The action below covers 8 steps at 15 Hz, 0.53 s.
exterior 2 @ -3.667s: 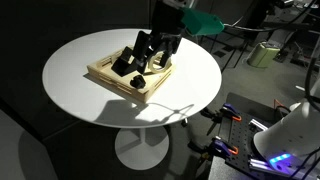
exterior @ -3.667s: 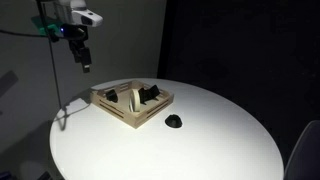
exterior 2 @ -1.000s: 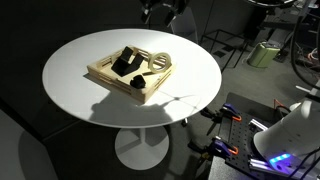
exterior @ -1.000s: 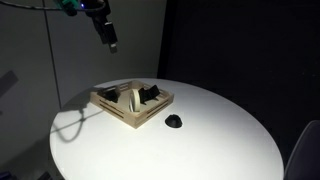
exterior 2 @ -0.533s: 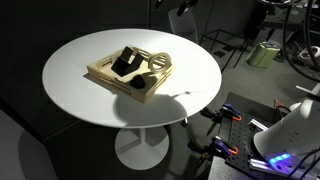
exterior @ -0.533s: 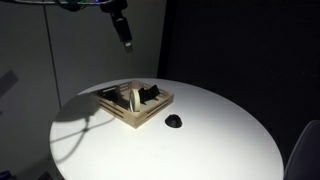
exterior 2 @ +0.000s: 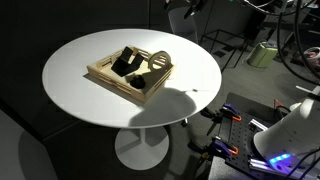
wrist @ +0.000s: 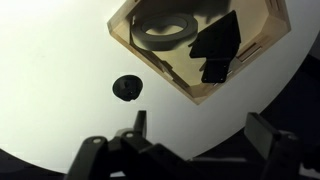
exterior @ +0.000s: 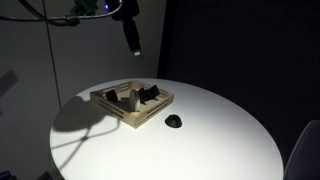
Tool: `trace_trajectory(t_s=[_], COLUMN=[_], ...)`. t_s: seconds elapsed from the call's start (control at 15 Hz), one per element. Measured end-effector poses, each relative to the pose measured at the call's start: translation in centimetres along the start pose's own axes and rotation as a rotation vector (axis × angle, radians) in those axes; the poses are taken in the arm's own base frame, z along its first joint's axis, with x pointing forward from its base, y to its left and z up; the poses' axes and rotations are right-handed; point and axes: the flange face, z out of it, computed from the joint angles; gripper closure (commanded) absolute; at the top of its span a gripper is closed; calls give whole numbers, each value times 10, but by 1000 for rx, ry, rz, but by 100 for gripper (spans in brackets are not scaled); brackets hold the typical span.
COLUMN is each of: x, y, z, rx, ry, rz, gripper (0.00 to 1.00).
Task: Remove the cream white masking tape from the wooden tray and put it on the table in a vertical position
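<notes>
The cream white masking tape (wrist: 163, 31) lies in the wooden tray (wrist: 200, 95). In both exterior views it stands up in the tray (exterior: 136, 97) (exterior 2: 158, 61). The tray (exterior: 130, 116) (exterior 2: 110, 76) sits on the round white table (exterior: 200, 140) (exterior 2: 90, 105) (wrist: 70, 50). My gripper (wrist: 200, 128) is open and empty. It hangs high above the table, beyond the tray's far side (exterior: 133, 42), and is mostly cut off at the top edge in an exterior view (exterior 2: 180, 6).
A small black lump (exterior: 173, 122) (wrist: 126, 88) lies on the table beside the tray. Dark objects (wrist: 215, 52) (exterior 2: 127, 62) sit in the tray with the tape. A second dark piece (exterior 2: 139, 80) sits near the tray's corner. Equipment and a chair stand beyond the table.
The arm has swung sideways high over the table, from beyond one side of the tray toward the other. Its shadow has shifted across the table. The tape and tray have not moved.
</notes>
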Motion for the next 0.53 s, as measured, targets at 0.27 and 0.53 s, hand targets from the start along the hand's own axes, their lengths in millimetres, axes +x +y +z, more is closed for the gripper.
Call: trace_trajectory(t_s=[0.27,0.53], x=[-3,-11], y=[3,-1], z=[4,8], rx=[6,8], ry=[12,14], rz=[50,67], gripper=[0,0])
